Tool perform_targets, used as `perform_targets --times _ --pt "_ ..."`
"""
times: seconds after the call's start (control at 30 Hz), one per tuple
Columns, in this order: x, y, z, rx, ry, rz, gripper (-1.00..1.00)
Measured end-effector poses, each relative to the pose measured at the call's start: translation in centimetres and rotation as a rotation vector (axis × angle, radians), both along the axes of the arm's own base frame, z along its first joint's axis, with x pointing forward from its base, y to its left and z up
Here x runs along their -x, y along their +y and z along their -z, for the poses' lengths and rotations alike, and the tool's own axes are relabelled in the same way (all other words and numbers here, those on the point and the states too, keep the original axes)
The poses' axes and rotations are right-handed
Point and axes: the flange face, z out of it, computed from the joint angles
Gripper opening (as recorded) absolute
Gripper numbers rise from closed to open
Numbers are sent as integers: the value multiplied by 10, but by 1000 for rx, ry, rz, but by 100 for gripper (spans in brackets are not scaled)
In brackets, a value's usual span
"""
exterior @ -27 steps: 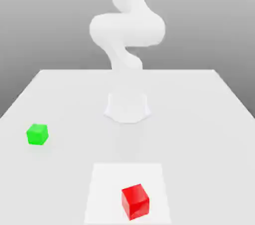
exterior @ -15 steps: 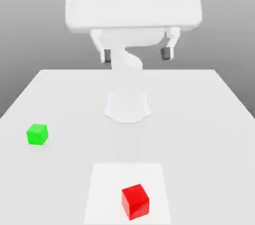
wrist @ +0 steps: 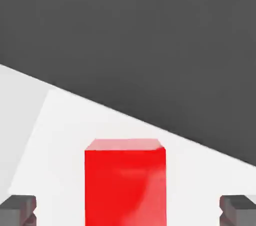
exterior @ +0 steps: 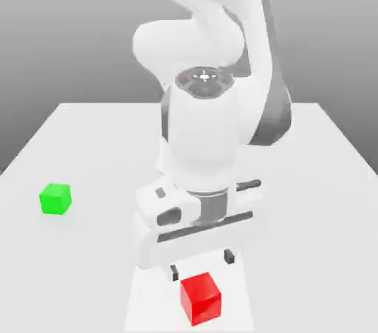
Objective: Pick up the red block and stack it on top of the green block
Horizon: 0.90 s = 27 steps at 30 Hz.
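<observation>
One white two-finger gripper [exterior: 201,264] on the white arm, jaws spread wide, dark fingertips [wrist: 20,209] standing either side of and clear of the cube. One small glossy red block [exterior: 201,298], resting on a pale square patch [exterior: 148,302] of the white table [exterior: 325,198], directly beneath the gap between the jaws. One small green block [exterior: 55,198], well apart from the jaws, toward the exterior view's left.

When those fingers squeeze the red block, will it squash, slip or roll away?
The red block looks like a rigid cube with flat faces, so it probably won't squash or roll. Its glossy sides might be a bit slippery. The fingers stand open on either side of it, so a square, centred squeeze seems likely to hold.
</observation>
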Motion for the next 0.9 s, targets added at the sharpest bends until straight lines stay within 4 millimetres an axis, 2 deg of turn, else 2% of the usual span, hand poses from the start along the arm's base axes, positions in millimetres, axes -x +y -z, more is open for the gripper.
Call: perform_targets --times 0.03,0.07,0.3,0.47,0.57,0.63,0.77,0.9 --pt "0 0 13 0 1 0 0" --pt "1 0 24 0 2 0 -100" --pt "2 0 27 0 3 0 -100" --pt "2 -1 -26 1 3 -1 -100" --pt "8 -46 -49 32 -8 -21 -100" --pt "18 -91 -62 54 -12 -14 -100" --pt "49 -164 -84 88 -11 -26 -100" --pt "86 -213 -98 106 -3 -73 -100"
